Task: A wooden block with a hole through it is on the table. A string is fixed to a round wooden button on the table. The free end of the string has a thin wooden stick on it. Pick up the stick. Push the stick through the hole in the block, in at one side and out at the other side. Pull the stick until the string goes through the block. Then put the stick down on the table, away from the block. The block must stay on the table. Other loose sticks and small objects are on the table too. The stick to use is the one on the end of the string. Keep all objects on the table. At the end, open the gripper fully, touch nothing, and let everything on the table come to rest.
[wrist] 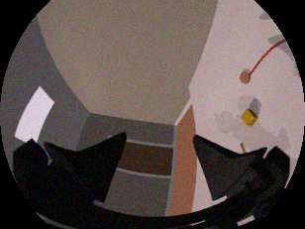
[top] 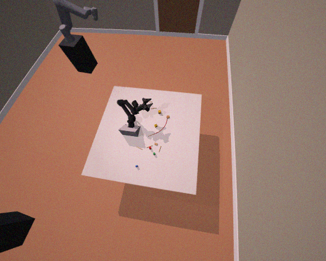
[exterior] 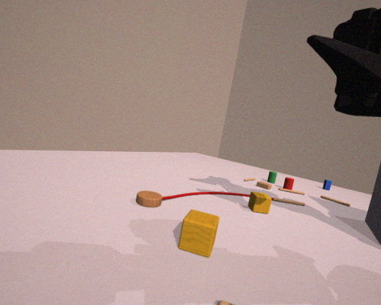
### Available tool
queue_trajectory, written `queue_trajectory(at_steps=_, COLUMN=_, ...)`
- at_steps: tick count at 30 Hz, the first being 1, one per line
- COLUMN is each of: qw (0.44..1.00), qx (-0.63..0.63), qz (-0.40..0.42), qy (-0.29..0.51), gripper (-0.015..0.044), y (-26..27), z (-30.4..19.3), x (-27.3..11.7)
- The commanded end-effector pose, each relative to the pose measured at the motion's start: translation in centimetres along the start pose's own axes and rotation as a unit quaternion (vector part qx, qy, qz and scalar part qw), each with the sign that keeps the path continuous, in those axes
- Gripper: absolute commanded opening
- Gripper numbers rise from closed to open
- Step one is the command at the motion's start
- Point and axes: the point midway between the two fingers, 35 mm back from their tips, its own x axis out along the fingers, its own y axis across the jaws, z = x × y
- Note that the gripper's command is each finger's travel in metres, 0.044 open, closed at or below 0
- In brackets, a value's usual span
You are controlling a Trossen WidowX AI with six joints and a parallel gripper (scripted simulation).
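Note:
A red string [top: 166, 124] [exterior: 211, 193] [wrist: 267, 51] curves over the table from the round wooden button [top: 168, 116] [exterior: 149, 199] [wrist: 245, 77]. The thin stick [top: 150, 136] [exterior: 289, 202] on its free end lies flat on the table. A yellow block [top: 155, 125] [exterior: 259, 202] stands inside the curve, with a dark mark on top. Another yellow block [top: 159, 112] [exterior: 199, 233] [wrist: 249, 117] stands nearer the exterior camera. No hole is clear in either. My gripper [top: 151, 102] [wrist: 160, 138] is open and empty, high above the table and away from the string's stick.
A loose stick [top: 154, 108] [wrist: 243, 148] lies near the second yellow block. Beyond the string are a red cylinder [top: 150, 147] [exterior: 288, 183], a green cylinder [top: 154, 153] [exterior: 272, 177], a blue piece [top: 136, 166] [exterior: 327, 185], a tan block [top: 155, 144] [exterior: 264, 185] and several loose sticks.

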Motion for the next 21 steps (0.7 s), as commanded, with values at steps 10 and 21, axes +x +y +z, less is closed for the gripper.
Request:
queue_trajectory(at_steps=10, qw=0.979, qx=-0.172, qz=-0.055, qy=-0.093, gripper=0.0440, y=-0.7, z=5.7, x=2.2)
queue_trajectory(at_steps=21, qw=0.827, qx=-0.469, qz=-0.293, qy=-0.099, gripper=0.0440, y=-5.2, z=14.4, x=3.0)
